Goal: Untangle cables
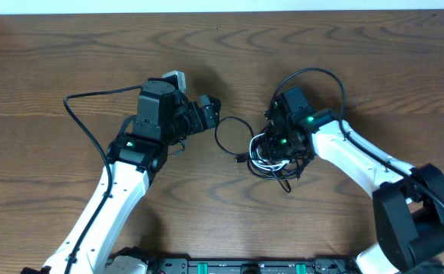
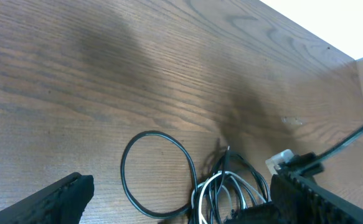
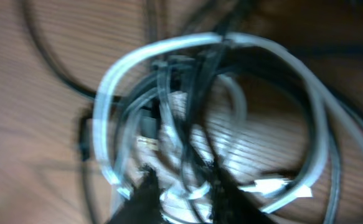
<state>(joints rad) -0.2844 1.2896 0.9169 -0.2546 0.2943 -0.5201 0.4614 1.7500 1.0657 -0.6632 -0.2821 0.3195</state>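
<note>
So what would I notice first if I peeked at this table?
A messy knot of black and white cables sits in the middle, with the right gripper poking down into it. Right beside it, one black cable loop lies flat on the brown wooden table.

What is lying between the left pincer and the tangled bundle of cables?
One loop of black cable lies flat on the table between the left pincer and the bundle; nothing else. The overhead and left wrist views both show it.

A black cable loop [image 2: 153,132] lies just beside tangled white cable [image 2: 221,176].
</note>
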